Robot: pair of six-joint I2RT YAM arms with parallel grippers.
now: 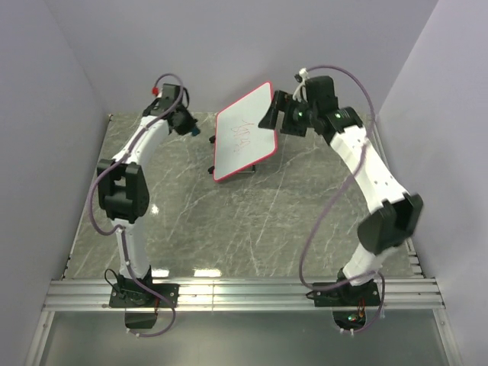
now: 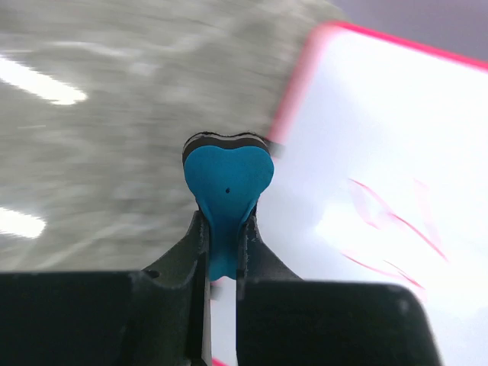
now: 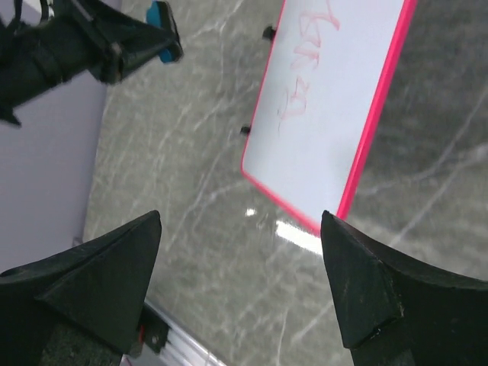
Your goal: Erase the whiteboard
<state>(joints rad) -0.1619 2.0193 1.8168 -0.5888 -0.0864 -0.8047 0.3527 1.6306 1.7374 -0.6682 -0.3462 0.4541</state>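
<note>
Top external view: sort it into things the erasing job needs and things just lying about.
Job: scribbled whiteboard; blue eraser, shut in the left end effector; right end effector, open.
Just there: marble-patterned table; aluminium rail.

Free tabletop (image 1: 229, 221) in front of whiteboard (image 1: 244, 133)

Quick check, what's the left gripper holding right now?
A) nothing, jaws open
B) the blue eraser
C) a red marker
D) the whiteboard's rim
B: the left wrist view shows the left gripper shut on the blue eraser, beside the whiteboard.
</note>
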